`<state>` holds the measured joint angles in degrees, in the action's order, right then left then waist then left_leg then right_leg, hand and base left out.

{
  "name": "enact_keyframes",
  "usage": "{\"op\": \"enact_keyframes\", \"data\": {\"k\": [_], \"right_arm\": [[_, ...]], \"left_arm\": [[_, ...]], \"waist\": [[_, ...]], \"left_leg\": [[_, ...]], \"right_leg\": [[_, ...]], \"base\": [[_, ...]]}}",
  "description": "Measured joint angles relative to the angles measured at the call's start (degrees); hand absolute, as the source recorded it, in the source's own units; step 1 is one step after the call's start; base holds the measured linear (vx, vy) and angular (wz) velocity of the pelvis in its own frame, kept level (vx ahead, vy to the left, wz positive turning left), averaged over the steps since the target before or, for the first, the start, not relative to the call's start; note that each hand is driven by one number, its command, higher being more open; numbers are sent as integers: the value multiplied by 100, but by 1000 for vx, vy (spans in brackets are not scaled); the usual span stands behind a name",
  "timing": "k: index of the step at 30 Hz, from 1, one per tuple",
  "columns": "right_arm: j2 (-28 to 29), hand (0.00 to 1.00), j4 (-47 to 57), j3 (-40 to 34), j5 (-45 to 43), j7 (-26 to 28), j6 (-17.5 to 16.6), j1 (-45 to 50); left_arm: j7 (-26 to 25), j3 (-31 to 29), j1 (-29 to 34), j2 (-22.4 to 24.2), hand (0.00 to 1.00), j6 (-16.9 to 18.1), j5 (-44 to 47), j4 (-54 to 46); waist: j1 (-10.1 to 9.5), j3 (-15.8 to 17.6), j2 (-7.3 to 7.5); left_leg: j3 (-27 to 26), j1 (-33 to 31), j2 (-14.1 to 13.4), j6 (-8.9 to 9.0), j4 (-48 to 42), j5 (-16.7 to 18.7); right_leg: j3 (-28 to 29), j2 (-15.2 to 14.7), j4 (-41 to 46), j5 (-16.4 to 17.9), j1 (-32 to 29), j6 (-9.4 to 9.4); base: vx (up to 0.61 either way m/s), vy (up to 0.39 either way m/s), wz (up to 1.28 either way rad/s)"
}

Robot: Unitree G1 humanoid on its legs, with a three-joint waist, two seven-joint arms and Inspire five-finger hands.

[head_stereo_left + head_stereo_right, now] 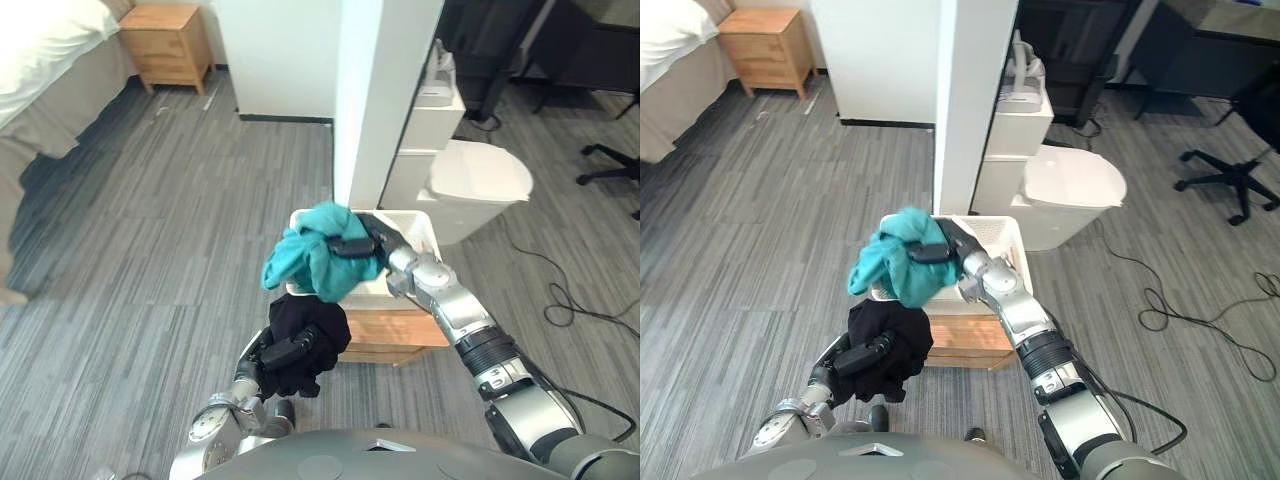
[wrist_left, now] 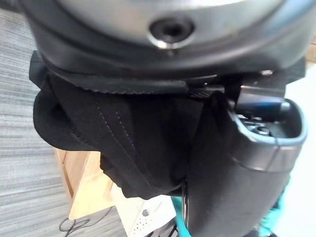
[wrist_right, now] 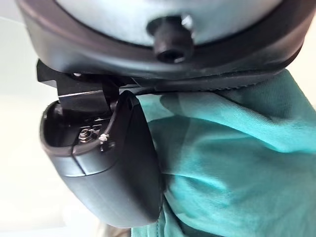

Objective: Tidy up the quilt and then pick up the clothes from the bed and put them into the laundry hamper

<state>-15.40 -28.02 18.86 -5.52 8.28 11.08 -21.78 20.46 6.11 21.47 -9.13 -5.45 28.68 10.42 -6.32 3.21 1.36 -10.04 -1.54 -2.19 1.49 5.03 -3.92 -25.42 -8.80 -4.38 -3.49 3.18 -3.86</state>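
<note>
Two garments gripped: teal cloth (image 1: 303, 262) by right robot hand (image 1: 353, 245), black cloth (image 1: 318, 330) by left robot hand (image 1: 284, 354).

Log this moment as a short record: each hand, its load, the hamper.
right hand: shut on the teal garment, held over the hamper's edge
left hand: shut on the black garment, lower, in front of the hamper
hamper: white, on a wooden stand, beside a white pillar
progress: neither garment in the hamper yet

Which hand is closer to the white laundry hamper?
Right. The right hand, gripping the teal garment, is over the rim of the laundry hamper; the left hand, gripping the black garment, hangs short of it.
</note>
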Motion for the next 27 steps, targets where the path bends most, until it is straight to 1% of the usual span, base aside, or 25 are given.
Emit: {"op": "enact_keyframes", "data": {"k": [1,2,3,4,5,6,7,8,9,12,15,19,21,22,23,24,25,26,27], "right_arm": [[-6,100,-412,-66,81,-162,-97,-296],[-14,100,-686,-123,81,-234,-148,-561],[-82,100,-1448,-386,64,-456,-314,-1368],[-189,100,-1884,-601,52,-588,-435,-1860],[-297,100,-2153,-713,28,-660,-502,-2160],[-556,100,-2579,-873,-28,-769,-630,-2687],[-827,100,-2852,-946,-207,-806,-838,-3013],[-950,100,-2879,-954,-264,-838,-927,-3080],[-1151,100,-2878,-1015,-356,-884,-1142,-3106],[-1434,100,-2851,-1171,-440,-938,-1558,-3114],[-1540,100,-2823,-1178,-434,-956,-1701,-3115],[-1522,100,-2387,-1139,-399,-955,-1708,-2985],[-1513,100,-1656,-1140,-369,-992,-1717,-2644],[-1511,100,-1470,-1141,-345,-1001,-1716,-2532],[-1511,100,-1175,-1148,-163,-1028,-1704,-2340],[-1478,100,-763,-1148,79,-1058,-1652,-2026],[-1457,100,-607,-1151,152,-1085,-1617,-1884],[-1400,100,-278,-1186,413,-1164,-1461,-1585],[-1325,100,22,-1228,645,-1186,-1246,-1329]], "left_arm": [[112,-73,-221,-81,0,-2,4,-53],[148,-118,-379,-123,0,-4,5,-87],[241,-238,-874,-216,0,-4,42,-152],[287,-318,-1183,-236,0,-3,66,-194],[307,-363,-1374,-236,0,0,96,-223],[321,-427,-1672,-237,0,1,187,-329],[334,-447,-1823,-247,0,21,282,-478],[344,-454,-1853,-253,0,23,300,-565],[358,-447,-1884,-273,0,22,367,-698],[392,-444,-1867,-399,0,14,664,-1130],[564,-511,-1852,-565,0,6,974,-1623],[737,-594,-1615,-568,0,4,1175,-2153],[846,-647,-1414,-576,0,3,1190,-2532],[883,-649,-1385,-578,0,3,1188,-2606],[949,-652,-1352,-573,0,3,1186,-2718],[1038,-663,-1247,-571,0,5,1186,-2944],[1072,-667,-1199,-571,0,5,1183,-3039],[1098,-666,-1163,-572,0,36,1143,-3168],[1093,-696,-1163,-574,0,170,1097,-3234]], "waist": [[3,184,-41],[5,327,-78],[8,741,-188],[-21,988,-255],[-59,1165,-299],[-124,1483,-362],[-144,1633,-382],[-146,1647,-377],[-143,1675,-362],[-106,1694,-327],[-107,1722,-269],[-127,1723,-221],[-137,1707,-114],[-137,1683,-75],[-136,1651,-19],[-117,1574,93],[-107,1510,139],[-88,1364,215],[-79,1229,273]], "left_leg": [[87,-230,-15,3,-1,-102],[134,-341,-31,2,-3,-166],[231,-671,-91,-4,-19,-364],[272,-847,-124,-5,-21,-479],[295,-920,-141,-4,-21,-532],[333,-1024,-163,-6,-23,-640],[375,-1154,-171,-9,-24,-709],[390,-1220,-171,-20,-24,-734],[400,-1256,-157,-30,-25,-752],[352,-1212,-126,-33,-25,-749],[290,-1074,-155,-36,-24,-724],[114,-766,-183,-32,-18,-620],[7,-577,-217,-8,-13,-571],[-10,-543,-221,3,-6,-554],[-31,-483,-232,16,1,-539],[-64,-377,-238,30,2,-505],[-76,-354,-238,35,2,-486],[-97,-319,-231,41,3,-459],[-159,-266,-223,45,3,-432]], "right_leg": [[-106,14,5,-26,-185,-29],[-133,30,22,-42,-294,-16],[-205,102,30,-181,-588,62],[-252,138,31,-255,-744,99],[-264,161,31,-296,-805,122],[-276,198,30,-368,-891,160],[-299,203,28,-416,-997,180],[-310,212,25,-436,-1058,174],[-313,217,23,-458,-1088,170],[-258,181,25,-480,-1067,151],[-198,200,20,-481,-960,152],[-34,216,-1,-469,-743,159],[69,243,-3,-453,-607,167],[68,236,-3,-441,-583,172],[71,220,-3,-423,-531,163],[76,222,-3,-396,-445,150],[86,221,-3,-382,-431,144],[131,213,-3,-370,-405,134],[176,202,-3,-368,-386,132]], "base": [[-124,0,36],[-183,6,34],[-194,13,27],[-205,15,23],[-199,9,12],[-156,11,12],[-136,12,11],[-64,12,11],[-2,14,4],[17,24,-5],[7,8,-10],[3,1,-23],[21,-8,-22],[29,-11,-13],[42,-16,-9],[49,-17,-9],[66,-22,-9],[78,-9,-14],[89,0,-17]]}}
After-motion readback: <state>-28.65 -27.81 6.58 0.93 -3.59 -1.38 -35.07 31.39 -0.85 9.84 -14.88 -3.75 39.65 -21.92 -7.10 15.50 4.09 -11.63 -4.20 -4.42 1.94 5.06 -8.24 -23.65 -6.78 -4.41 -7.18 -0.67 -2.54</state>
